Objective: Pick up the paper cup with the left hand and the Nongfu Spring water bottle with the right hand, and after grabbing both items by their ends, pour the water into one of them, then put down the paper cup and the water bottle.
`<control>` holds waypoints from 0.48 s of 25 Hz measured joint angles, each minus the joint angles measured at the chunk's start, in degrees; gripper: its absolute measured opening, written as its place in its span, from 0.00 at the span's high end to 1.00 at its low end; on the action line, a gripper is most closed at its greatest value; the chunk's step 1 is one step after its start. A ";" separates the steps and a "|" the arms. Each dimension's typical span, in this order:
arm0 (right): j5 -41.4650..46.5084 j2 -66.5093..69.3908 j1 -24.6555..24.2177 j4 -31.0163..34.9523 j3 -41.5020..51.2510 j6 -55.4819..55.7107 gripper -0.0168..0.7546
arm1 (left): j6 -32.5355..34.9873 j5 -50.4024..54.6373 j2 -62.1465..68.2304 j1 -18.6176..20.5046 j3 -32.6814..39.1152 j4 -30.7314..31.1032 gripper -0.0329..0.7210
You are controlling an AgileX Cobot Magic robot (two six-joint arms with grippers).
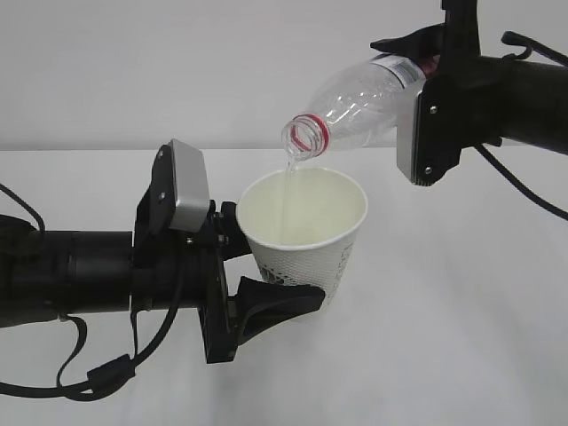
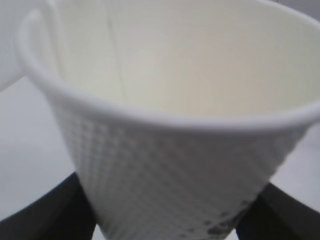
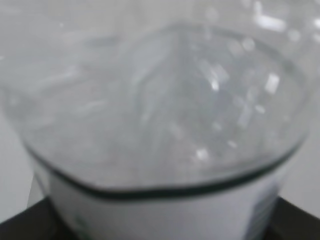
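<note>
Two arms met above the white table (image 1: 497, 337), and the cup (image 1: 306, 232) served as the middle of it all. The left gripper (image 1: 253, 282) came in from the cup's left and was clamped on its lower wall, one black finger (image 1: 275, 302) laid across the front near the dark logo, the other pressed behind the cup's left side; its jaws stood fairly wide, spread to the cup's width. The cup hung clear of the table, tipped a little with its mouth towards the upper right. Above and to the right of the cup's rim, the bottle (image 1: 364, 98) lay tilted neck-down, its open mouth with the red ring just over the rim. A thin stream of water (image 1: 286, 191) ran from that mouth down into the cup's cream inside. The right gripper (image 1: 435, 89) held the bottle at its far end, up and right of the cup, jaws closed around the labelled part. In the right wrist view the bottle (image 3: 160, 120) filled the frame and was blurred, so the finger contact could hardly be made out there.
</note>
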 joint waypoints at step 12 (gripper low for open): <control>0.00 0.00 0.00 0.00 0.00 0.00 0.36 | 0.00 0.00 0.00 0.00 0.00 0.00 0.23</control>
